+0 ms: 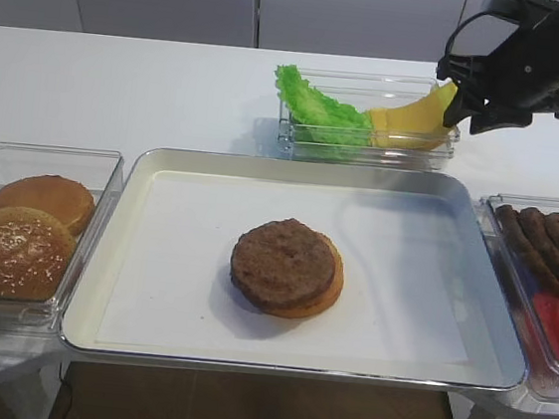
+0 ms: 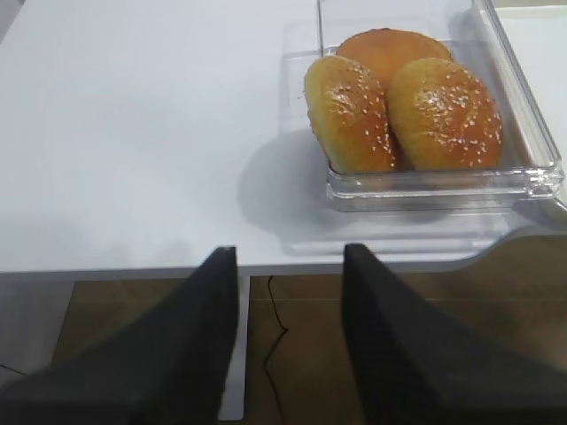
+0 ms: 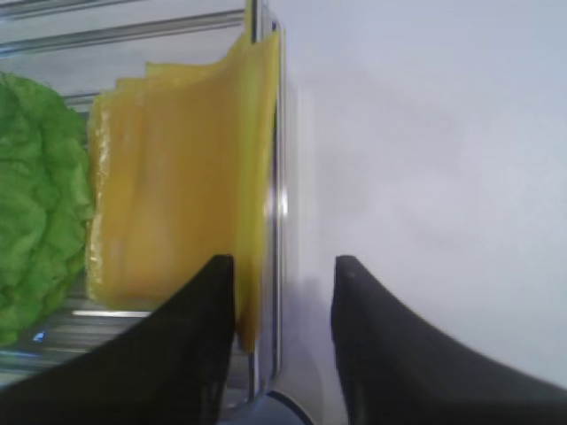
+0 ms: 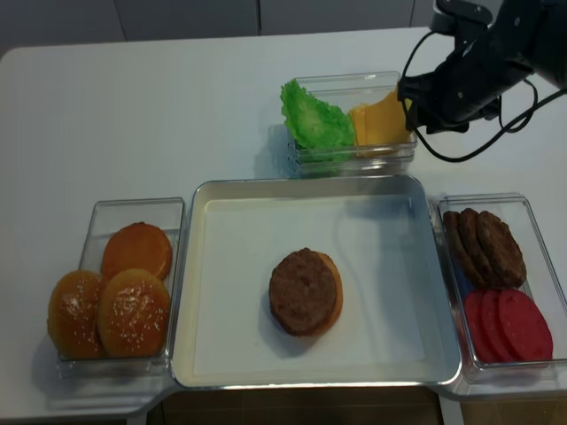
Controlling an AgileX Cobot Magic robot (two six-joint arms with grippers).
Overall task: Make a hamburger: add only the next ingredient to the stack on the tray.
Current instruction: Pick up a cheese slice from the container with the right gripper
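Now right gripper straddling end wall of clear container, jaws parted, one finger touching thin yellow cheese slice curling upward beside lettuce. Left gripper gaping, holding nothing.

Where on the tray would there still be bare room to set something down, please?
The tray has bare paper all round the stack: wide strips left and right of it, narrower ones by the near and far rims. It is crowded beyond the rims: buns left, patties right, cheese and lettuce behind.
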